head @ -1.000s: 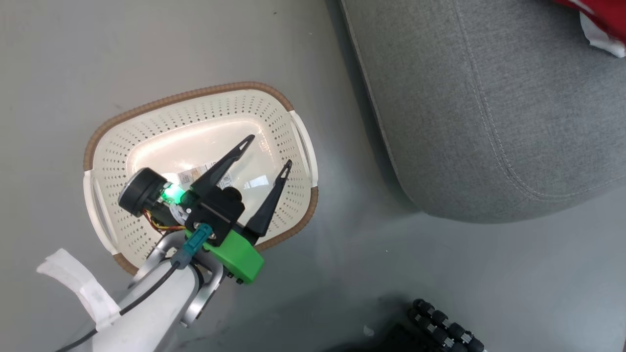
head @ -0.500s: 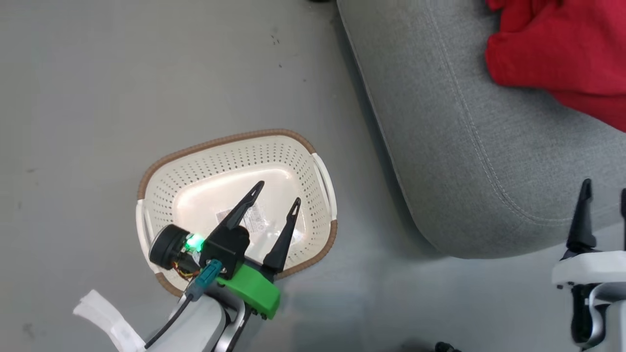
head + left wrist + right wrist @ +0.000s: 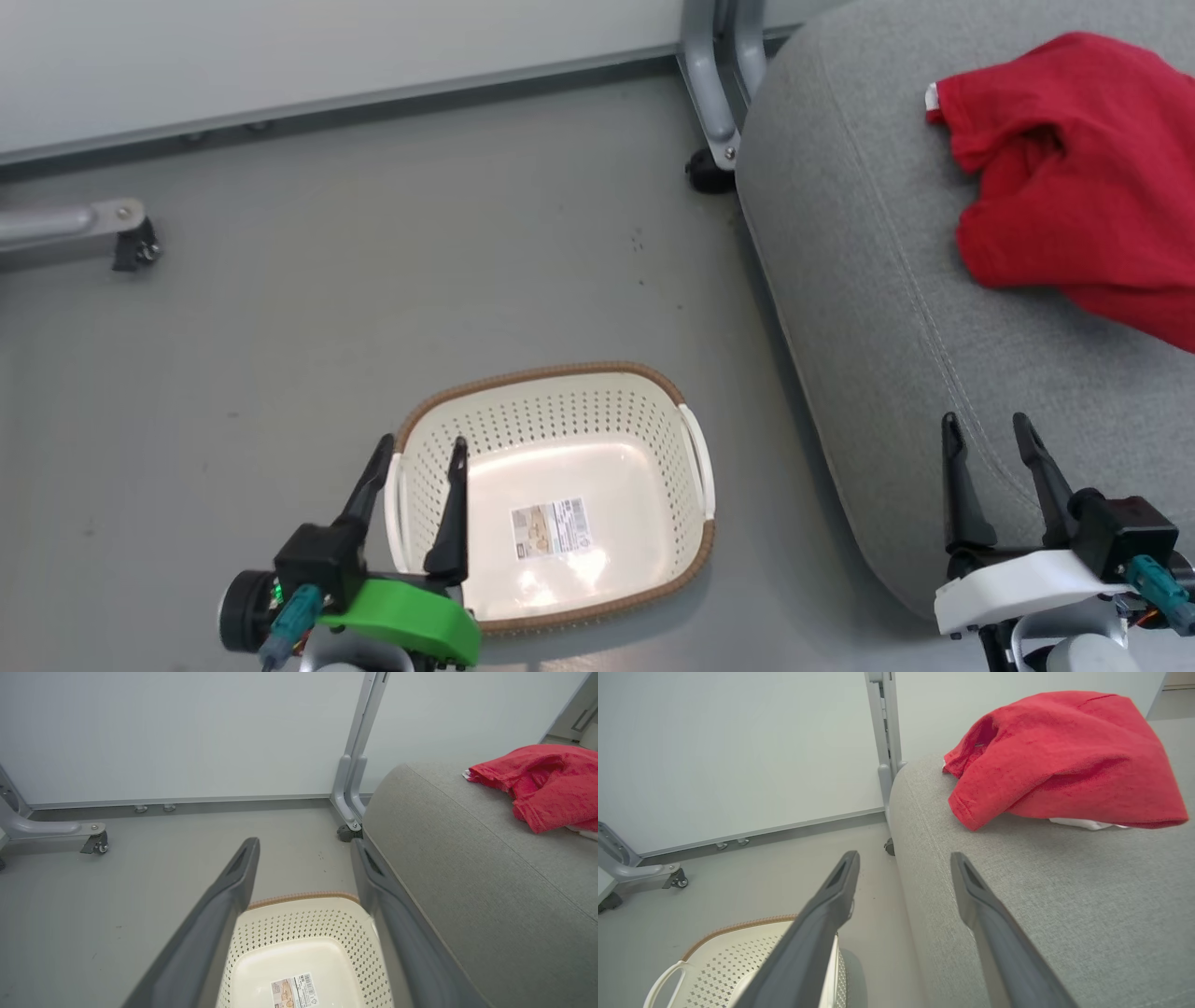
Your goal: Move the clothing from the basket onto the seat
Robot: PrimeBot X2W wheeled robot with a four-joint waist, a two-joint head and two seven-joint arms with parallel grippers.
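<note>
Grey woven fabric covered the seat (image 3: 887,308), the biggest thing in the head view, its rounded edge and stitched seam running down the right side above the smooth grey floor (image 3: 373,261). The clothing (image 3: 1074,177) lay in a rumpled bright red heap on top of the seat toward its far right, a scrap of white trim showing at the upper left corner of the heap and, in the right wrist view, a white fold under its lower edge (image 3: 1083,822). The basket (image 3: 560,371) stood on the floor just beside the seat's left edge, cream and perforated, with a brown woven-look rim and white side handles. The left gripper (image 3: 422,443) hung over the basket's left handle, its two dark fingers spread and pointing up the view with nothing between them. The right gripper (image 3: 985,422) hovered over the near corner of the seat, fingers likewise parted and bare, well apart from the red heap. A paper label (image 3: 552,527) was stuck to the basket's glossy bottom; it carried a small picture, lines of print and a barcode (image 3: 293,993), all too small to read.
</note>
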